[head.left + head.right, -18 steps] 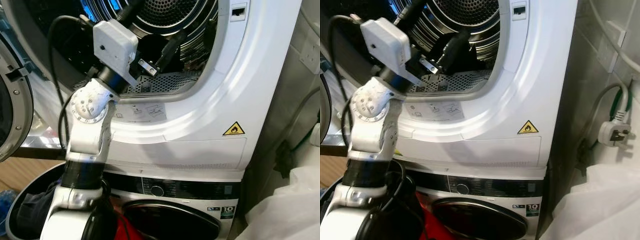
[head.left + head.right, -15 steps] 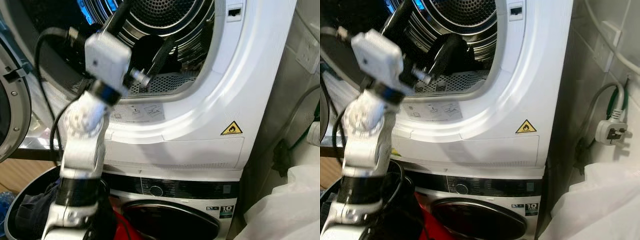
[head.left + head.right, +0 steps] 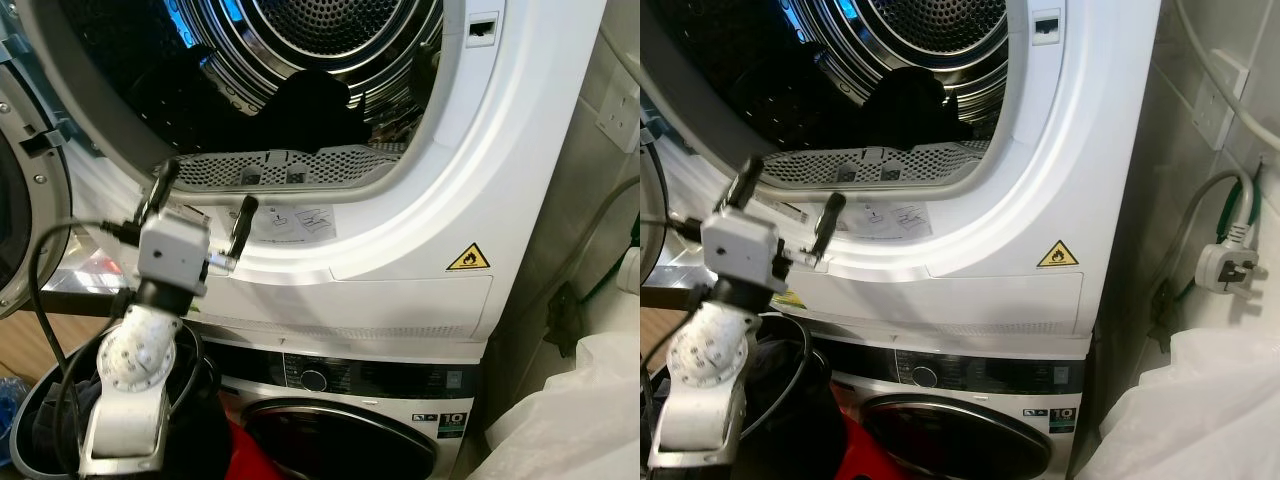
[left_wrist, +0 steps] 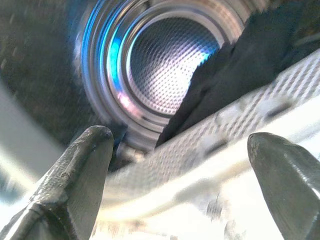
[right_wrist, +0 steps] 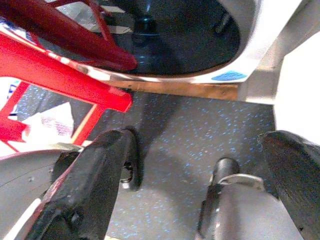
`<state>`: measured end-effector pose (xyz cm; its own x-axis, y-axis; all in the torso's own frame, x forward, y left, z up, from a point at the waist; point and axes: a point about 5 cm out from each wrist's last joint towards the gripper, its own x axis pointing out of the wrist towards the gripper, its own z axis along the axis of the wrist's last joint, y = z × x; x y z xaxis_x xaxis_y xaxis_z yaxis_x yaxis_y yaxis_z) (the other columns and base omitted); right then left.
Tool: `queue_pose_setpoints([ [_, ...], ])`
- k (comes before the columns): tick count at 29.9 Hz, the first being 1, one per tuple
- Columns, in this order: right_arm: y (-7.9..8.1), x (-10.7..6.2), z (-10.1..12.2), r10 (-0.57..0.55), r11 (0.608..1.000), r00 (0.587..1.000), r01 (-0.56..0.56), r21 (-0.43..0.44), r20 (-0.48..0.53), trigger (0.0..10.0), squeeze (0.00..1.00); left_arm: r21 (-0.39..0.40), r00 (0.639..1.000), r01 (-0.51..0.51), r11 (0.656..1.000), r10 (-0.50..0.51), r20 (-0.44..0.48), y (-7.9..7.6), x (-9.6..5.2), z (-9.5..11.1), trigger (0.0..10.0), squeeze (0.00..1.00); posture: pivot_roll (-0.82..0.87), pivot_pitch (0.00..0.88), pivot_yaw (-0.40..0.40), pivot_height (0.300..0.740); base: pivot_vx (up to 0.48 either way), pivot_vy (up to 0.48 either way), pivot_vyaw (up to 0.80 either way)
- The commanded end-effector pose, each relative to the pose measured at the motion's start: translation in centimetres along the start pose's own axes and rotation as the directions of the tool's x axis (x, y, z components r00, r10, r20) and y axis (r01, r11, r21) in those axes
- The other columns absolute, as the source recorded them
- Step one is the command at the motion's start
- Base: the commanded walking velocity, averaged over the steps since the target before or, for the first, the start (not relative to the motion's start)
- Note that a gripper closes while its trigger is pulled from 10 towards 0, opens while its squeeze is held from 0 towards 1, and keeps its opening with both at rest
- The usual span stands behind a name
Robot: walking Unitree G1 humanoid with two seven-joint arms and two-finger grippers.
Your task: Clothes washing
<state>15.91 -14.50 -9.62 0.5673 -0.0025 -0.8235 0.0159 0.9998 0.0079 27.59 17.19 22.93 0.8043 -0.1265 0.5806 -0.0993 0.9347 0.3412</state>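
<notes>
**Left gripper held empty below the dryer opening**

The left gripper (image 3: pixel 200 210) is seen in front of the dryer's (image 3: pixel 520 150) lower door rim, its fingers (image 4: pixel 80 175) spread wide with nothing between them. Beyond it, a dark garment (image 3: pixel 305 100) is lying at the front of the drum (image 3: pixel 340 25), behind the perforated lint filter (image 3: pixel 290 165). The right gripper (image 5: pixel 195 185) is hanging near the speckled floor (image 5: pixel 195 130), fingers parted and empty.

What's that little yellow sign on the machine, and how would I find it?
Start at the upper white machine with the big round open drum. Follow its front panel down and to the right, below the curved door rim: the warning sticker sits there. It is the only yellow triangle, with a black flame symbol, unlike the pale instruction label nearer the opening.
</notes>
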Motion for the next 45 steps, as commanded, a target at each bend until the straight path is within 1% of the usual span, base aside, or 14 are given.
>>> queue_pose_setpoints([
  [1, 0.2, 0.1, 0.3, 0.008, 1.0, 1.0, -0.008, -0.011, -0.002, 10.0, 0.0, 0.017, 0.999, -0.037, 0.999, 0.037, -0.009, 0.4, -0.3, -0.3, 10.0, 0.0, 0.04, 0.0, 0.128, 0.74, 0.0, 0.0, 0.0],
  [12, -0.1, 0.5, 2.2, 0.009, 0.999, 1.0, -0.008, -0.036, 0.024, 10.0, 0.0, 0.013, 0.994, -0.061, 0.998, 0.062, -0.094, -0.9, -2.3, -1.9, 10.0, 0.0, 0.1, 0.0, 0.086, 0.74, 0.0, 0.0, 0.0],
  [21, 0.7, 0.6, 2.7, 0.028, 0.999, 0.999, -0.027, -0.045, 0.034, 10.0, 0.0, 0.018, 0.979, -0.127, 0.992, 0.129, -0.155, -0.5, -4.0, -2.7, 10.0, 0.0, 0.11, 0.0, 0.095, 0.74, 0.0, 0.0, 0.0],
  [23, 0.9, 0.6, 2.5, 0.036, 0.998, 0.999, -0.034, -0.048, 0.027, 10.0, 0.0, -0.07, 0.951, -0.198, 0.978, 0.175, -0.257, -0.3, -5.1, -3.7, 10.0, 0.0, 0.12, 0.0, 0.102, 0.74, 0.0, 0.0, 0.0],
  [24, 0.9, 0.6, 2.5, 0.036, 0.998, 0.999, -0.034, -0.048, 0.027, 10.0, 0.0, -0.07, 0.951, -0.198, 0.978, 0.175, -0.257, -0.3, -5.1, -3.7, 10.0, 0.0, 0.12, 0.0, 0.102, 0.74, 0.0, 0.0, 0.0],
  [25, 1.1, 0.5, 2.2, 0.04, 0.998, 0.999, -0.039, -0.051, 0.019, 10.0, 0.0, -0.149, 0.927, -0.248, 0.957, 0.19, -0.324, -0.2, -5.7, -4.4, 10.0, 0.0, 0.12, 0.0, 0.109, 0.74, 0.0, 0.0, 0.0],
  [28, 1.2, 0.5, 2.1, 0.041, 0.998, 0.999, -0.04, -0.052, 0.016, 10.0, 0.0, -0.172, 0.921, -0.261, 0.95, 0.191, -0.34, -0.2, -5.8, -4.6, 10.0, 0.0, 0.12, 0.0, 0.109, 0.74, 0.0, 0.0, 0.0],
  [31, 1.4, 0.4, 1.5, 0.049, 0.996, 0.999, -0.048, -0.069, 0.001, 10.0, 0.0, -0.242, 0.827, -0.375, 0.895, 0.205, -0.523, 0.0, -7.5, -7.1, 10.0, 0.0, 0.11, 0.0, 0.119, 0.74, 0.0, 0.0, 0.0],
  [33, 1.4, 0.4, 1.3, 0.049, 0.996, 0.999, -0.049, -0.068, -0.004, 10.0, 0.0, -0.249, 0.777, -0.429, 0.868, 0.215, -0.591, 0.2, -8.3, -8.1, 10.0, 0.0, 0.11, 0.0, 0.122, 0.74, 0.0, 0.0, 0.0],
  [37, 1.4, 0.3, 1.2, 0.049, 0.997, 0.999, -0.049, -0.067, -0.006, 10.0, 0.0, -0.247, 0.752, -0.459, 0.853, 0.225, -0.619, 0.4, -8.6, -8.6, 10.0, 0.0, 0.11, 0.0, 0.122, 0.74, 0.0, 0.0, 0.0],
  [39, 1.4, 0.3, 1.0, 0.049, 0.997, 0.999, -0.05, -0.066, -0.01, 10.0, 0.0, -0.232, 0.64, -0.601, 0.765, 0.287, -0.713, 1.6, -9.8, -10.0, 10.0, 0.0, 0.11, 0.0, 0.13, 0.74, 0.0, 0.0, 0.0],
  [40, 1.5, 0.3, 0.9, 0.05, 0.997, 0.999, -0.051, -0.064, -0.015, 10.0, 0.0, -0.219, 0.552, -0.691, 0.689, 0.307, -0.775, 2.6, -10.9, -11.0, 10.0, 1.0, 0.12, 0.0, 0.13, 0.74, 0.0, 0.0, 0.0],
  [41, 1.5, 0.3, 0.8, 0.051, 0.997, 0.999, -0.052, -0.064, -0.016, 10.0, 0.0, -0.219, 0.54, -0.703, 0.676, 0.309, -0.783, 2.8, -11.0, -11.2, 10.0, 1.0, 0.12, 0.0, 0.13, 0.74, 0.0, 0.0, 0.0],
  [45, 1.6, 0.2, 0.6, 0.058, 0.996, 0.998, -0.059, -0.067, -0.023, 10.0, 0.0, -0.221, 0.533, -0.695, 0.685, 0.284, -0.797, 3.1, -11.3, -11.1, 10.0, 1.0, 0.12, 0.0, 0.134, 0.74, 0.0, 0.0, 0.0],
])
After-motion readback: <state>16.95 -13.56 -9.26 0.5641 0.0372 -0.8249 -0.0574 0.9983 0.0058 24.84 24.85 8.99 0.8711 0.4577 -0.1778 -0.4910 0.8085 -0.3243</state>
